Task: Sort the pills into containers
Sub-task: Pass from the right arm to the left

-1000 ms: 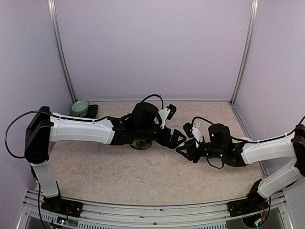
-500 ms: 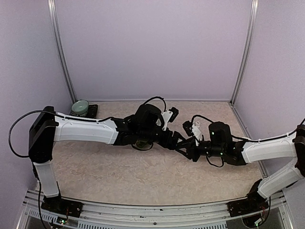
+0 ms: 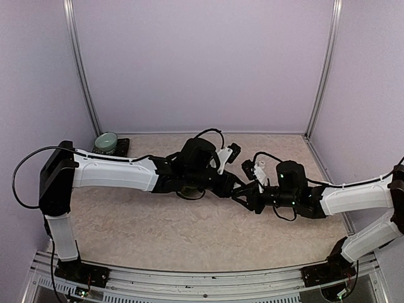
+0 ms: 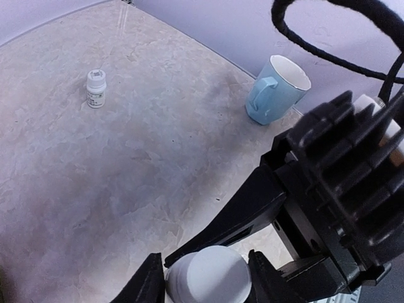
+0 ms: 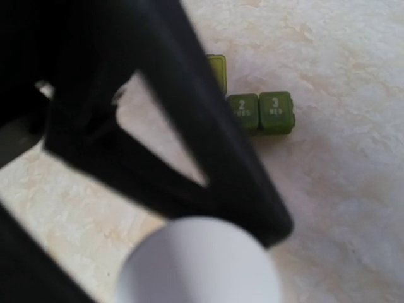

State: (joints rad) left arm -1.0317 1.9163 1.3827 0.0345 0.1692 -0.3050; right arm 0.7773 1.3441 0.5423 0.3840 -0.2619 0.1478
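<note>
Counted two claws, tip to tip on one white bottle [image 4: 208, 273]. Left claw [image 4: 207, 289] closed onto it, dark fingers [image 4: 148, 287] pressed to either side of its round, smooth, matte end. Right claw [image 3: 243, 197] drawn nearly together, apparently clamped on the same bottle from the opposite side (one wedge-shaped black finger laid against it; own fingers too blurred to read in the right wrist view).

Counted one strip of containers [image 5: 260, 112]: dark green plastic, square lids with rounded corners, flat on the surface [image 4: 158, 164], beyond the right claw and off to its right, apart from it. Two lids marked 2 and 3; third partly hidden behind a black finger.

Far ahead of the left claw: one small white bottle [image 4: 96, 88], upright, capped, labelled. Ahead and to its right: one pale blue mug [image 4: 274, 88], glossy, upright. Far behind the left claw: one pale green bowl [image 3: 106, 141], round.

Surface beige, mottled like stone.
</note>
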